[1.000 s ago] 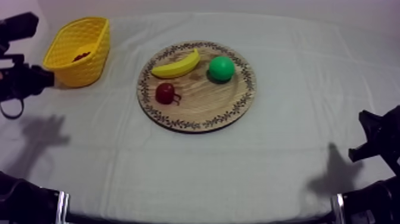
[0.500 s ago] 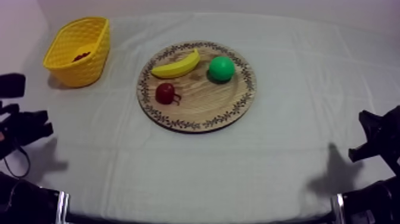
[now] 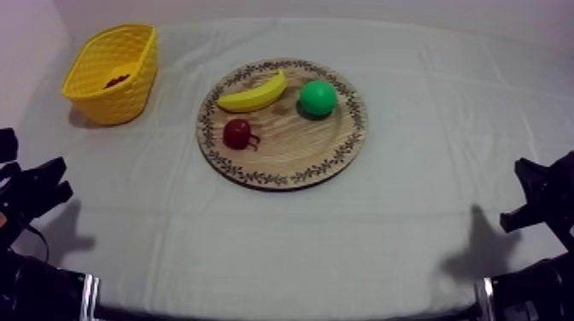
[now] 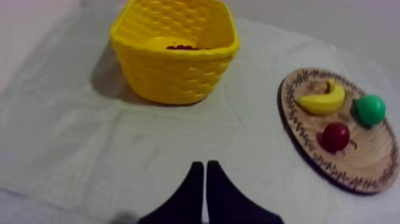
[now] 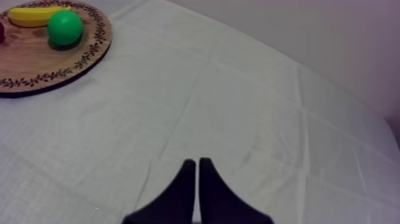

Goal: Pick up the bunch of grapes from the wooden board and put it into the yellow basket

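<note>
The grapes [image 4: 181,47] lie inside the yellow basket [image 4: 178,77], far left. My left hand [image 4: 204,170] and right hand [image 5: 197,164]: narrow, empty. Risk: mistaking the small red fruit [image 4: 335,136] for grapes and grasping it.

yellow basket [image 3: 130,92], brown board [image 3: 295,147] with dark leafy rim, yellow banana [image 3: 254,94], green fruit [image 3: 318,97], small red fruit [image 3: 237,132]

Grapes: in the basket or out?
In, it seems: a dark red bunch of grapes lies inside the yellow basket; the wooden board holds banana, green fruit and small red fruit.
</note>
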